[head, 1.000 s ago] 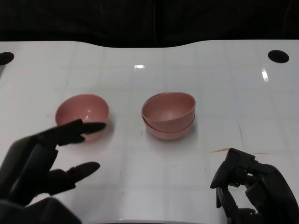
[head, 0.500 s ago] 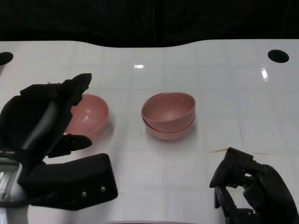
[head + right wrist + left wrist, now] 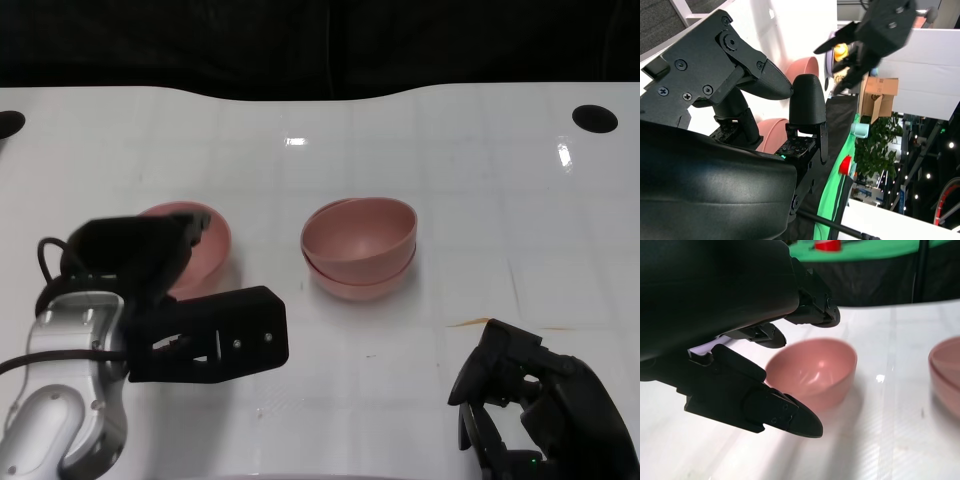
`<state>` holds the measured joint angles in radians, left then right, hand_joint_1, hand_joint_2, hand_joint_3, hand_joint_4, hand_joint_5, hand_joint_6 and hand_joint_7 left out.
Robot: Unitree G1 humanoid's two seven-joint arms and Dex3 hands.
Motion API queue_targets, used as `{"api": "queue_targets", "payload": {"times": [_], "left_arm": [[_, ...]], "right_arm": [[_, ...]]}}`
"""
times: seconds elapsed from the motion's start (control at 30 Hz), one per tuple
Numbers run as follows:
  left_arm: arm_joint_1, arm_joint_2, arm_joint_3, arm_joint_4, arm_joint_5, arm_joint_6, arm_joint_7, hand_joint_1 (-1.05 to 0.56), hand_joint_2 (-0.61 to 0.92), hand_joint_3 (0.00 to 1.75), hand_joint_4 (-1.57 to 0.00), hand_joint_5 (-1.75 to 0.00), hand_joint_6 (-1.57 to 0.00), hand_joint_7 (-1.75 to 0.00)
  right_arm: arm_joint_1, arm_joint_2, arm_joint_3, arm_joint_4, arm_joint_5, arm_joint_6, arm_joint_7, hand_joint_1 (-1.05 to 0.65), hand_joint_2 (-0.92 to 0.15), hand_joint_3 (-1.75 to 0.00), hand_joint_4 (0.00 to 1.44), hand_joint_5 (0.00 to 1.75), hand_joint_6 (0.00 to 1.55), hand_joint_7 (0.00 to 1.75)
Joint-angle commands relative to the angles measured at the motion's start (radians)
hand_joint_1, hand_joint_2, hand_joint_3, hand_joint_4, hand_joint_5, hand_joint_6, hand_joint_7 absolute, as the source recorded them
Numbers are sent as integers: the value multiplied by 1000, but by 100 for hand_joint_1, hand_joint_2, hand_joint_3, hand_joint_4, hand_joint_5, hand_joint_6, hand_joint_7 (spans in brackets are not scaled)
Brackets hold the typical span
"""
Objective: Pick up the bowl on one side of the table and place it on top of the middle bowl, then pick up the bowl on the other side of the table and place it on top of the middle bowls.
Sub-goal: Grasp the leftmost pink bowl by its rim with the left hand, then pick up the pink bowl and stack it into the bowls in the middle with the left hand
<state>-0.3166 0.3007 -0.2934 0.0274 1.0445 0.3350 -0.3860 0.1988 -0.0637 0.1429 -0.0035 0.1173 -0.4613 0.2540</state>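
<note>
A single pink bowl point(image 3: 205, 245) stands at the table's left, partly hidden behind my left hand point(image 3: 135, 252). In the left wrist view the same bowl point(image 3: 815, 370) sits upright just beyond the spread fingers point(image 3: 775, 410), which reach above and below it without touching it. The middle stack of two pink bowls point(image 3: 360, 250) stands at the centre, the upper one slightly tilted. My right hand point(image 3: 530, 400) hangs above the table at the near right with bent fingers point(image 3: 755, 75) closed and nothing in them.
The white table point(image 3: 480, 180) has dark round holes at its far right point(image 3: 596, 118) and far left corners. An orange-brown streak point(image 3: 470, 323) marks the surface just beyond my right hand. A dark backdrop runs behind the far edge.
My left hand has swung forward and turned, going from near the front edge to right at the left bowl. The right hand and the bowls have stayed put.
</note>
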Motion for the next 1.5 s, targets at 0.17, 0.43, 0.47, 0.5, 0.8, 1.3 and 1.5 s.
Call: {"api": "queue_targets", "payload": {"times": [0.17,0.43,0.47,0.5,0.8,1.3,1.5], "left_arm": [[-97,-10,-38,283,-62,-41,169,-56,92,8,-58,-10,-42,-4],[-182,-11,-73,566,-145,-177,411,-36,92,15,-71,-136,-90,-8],[-191,-9,-77,594,-154,-197,435,-35,92,15,-76,-143,-100,-10],[-199,-6,-83,623,-162,-221,464,-35,92,16,-78,-145,-103,-11],[-239,29,-131,712,-186,-318,573,-38,92,28,-77,-175,-116,-20],[-214,101,-117,359,-155,-310,621,-30,92,14,-88,-175,-70,-126],[-230,78,-75,248,-257,-351,548,-26,90,14,-87,-175,-74,-134]], "right_arm": [[7,6,-3,-26,-4,16,-4,-24,-39,-138,84,175,69,169],[9,12,-5,-26,-3,16,-2,-24,-39,-137,84,175,69,168],[9,13,-5,-26,-2,15,-1,-24,-39,-137,83,175,69,168],[9,12,-5,-26,-2,15,0,-24,-39,-137,83,175,69,168],[10,13,-7,-31,-1,27,-1,-23,-39,-137,82,175,70,165],[5,16,-15,-15,-1,15,5,-23,-40,-136,82,175,71,163],[6,14,-17,-24,3,32,8,-22,-40,-137,81,175,71,162]]}}
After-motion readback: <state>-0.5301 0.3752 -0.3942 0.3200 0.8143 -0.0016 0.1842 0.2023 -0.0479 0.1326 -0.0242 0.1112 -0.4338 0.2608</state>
